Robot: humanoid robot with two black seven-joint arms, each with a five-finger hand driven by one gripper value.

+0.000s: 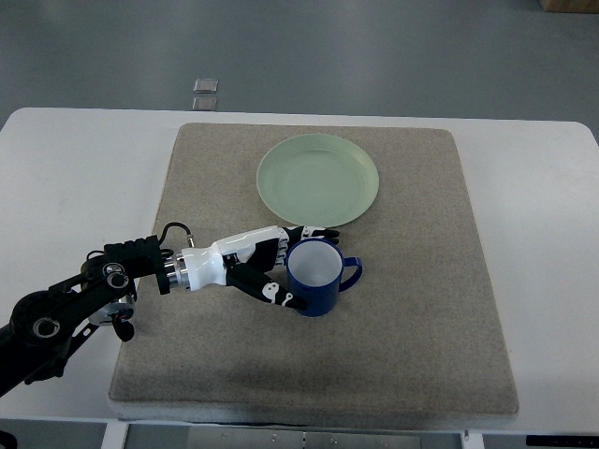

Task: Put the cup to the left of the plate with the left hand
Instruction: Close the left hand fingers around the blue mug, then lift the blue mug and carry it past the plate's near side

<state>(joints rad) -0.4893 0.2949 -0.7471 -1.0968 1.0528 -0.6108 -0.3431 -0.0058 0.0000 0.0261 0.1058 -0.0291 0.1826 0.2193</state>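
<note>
The cup (315,276) is a dark blue mug, white inside, standing upright on the grey mat (421,309) with its handle pointing to 3 o'clock. It sits just at 6 o'clock of the pale green plate (318,180), close to its rim but apart from it. The left hand (267,269) reaches in from 9 o'clock, its fingers (316,232) wrapped round the cup's side, apparently clamped on it, though the contact is partly hidden. The mat covers a white bench (65,178).
</note>
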